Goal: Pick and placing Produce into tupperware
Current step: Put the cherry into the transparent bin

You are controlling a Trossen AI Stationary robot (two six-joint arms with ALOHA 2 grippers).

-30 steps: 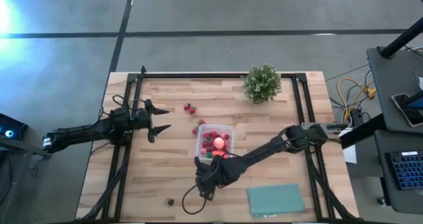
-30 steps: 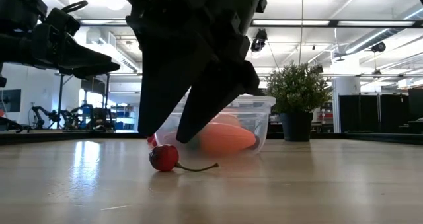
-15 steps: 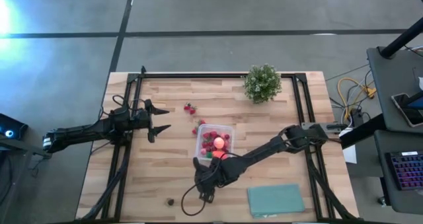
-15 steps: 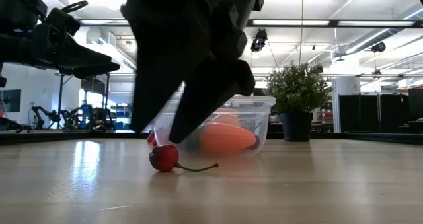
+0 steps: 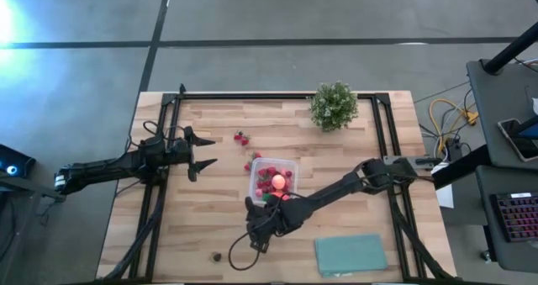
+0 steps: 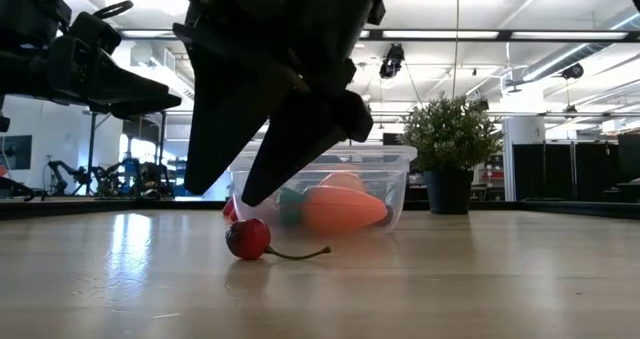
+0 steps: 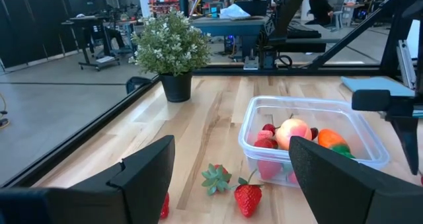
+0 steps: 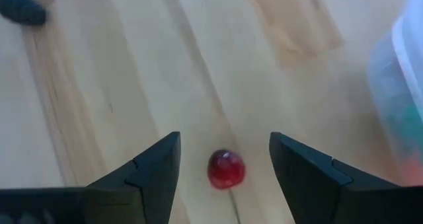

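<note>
Right wrist view shows your right gripper [image 8: 225,159] spread wide above the cherry [image 8: 226,169] near the table's front edge; centre it, lower, then pinch

overhead, table-level, two wrist cameras

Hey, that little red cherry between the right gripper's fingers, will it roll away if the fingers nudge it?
Probably: the cherry looks round and glossy, so an off-centre touch may roll it. Its thin stem lying on the table might slow that.
</note>
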